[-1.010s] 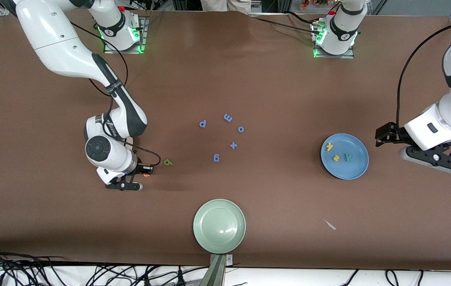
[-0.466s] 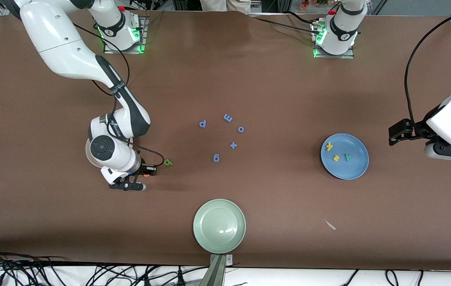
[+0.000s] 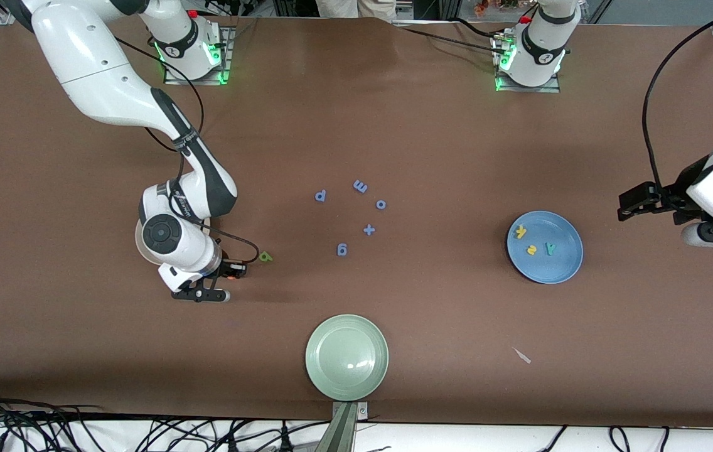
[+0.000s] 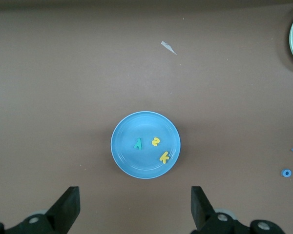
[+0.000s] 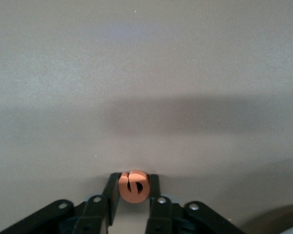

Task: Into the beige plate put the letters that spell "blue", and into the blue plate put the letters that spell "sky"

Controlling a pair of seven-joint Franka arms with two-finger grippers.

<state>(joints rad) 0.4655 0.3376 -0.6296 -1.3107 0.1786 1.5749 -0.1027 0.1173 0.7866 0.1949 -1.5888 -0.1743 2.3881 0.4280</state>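
The 3 "sky" letters [image 3: 532,242] are seen lying in the blue plate [image 3: 560,270]; that half is judged done. The orange e [image 5: 132,185] is pinched by the right claw [image 5: 132,195] low beside the beige plate [image 3: 139,242], mostly hidden under the arm; the olive-green b [image 3: 265,256] is left on the tabletop [image 3: 432,138] nearby, and l and u cannot be seen. The left claw [image 4: 134,209] is held spread, waiting near the blue plate.

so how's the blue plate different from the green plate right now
The blue plate holds three small foam letters, two yellow and one teal; the green plate holds nothing. The blue plate lies toward the left arm's end of the table; the green plate sits mid-table, nearer the front camera. Both are round, shallow and look about the same size.
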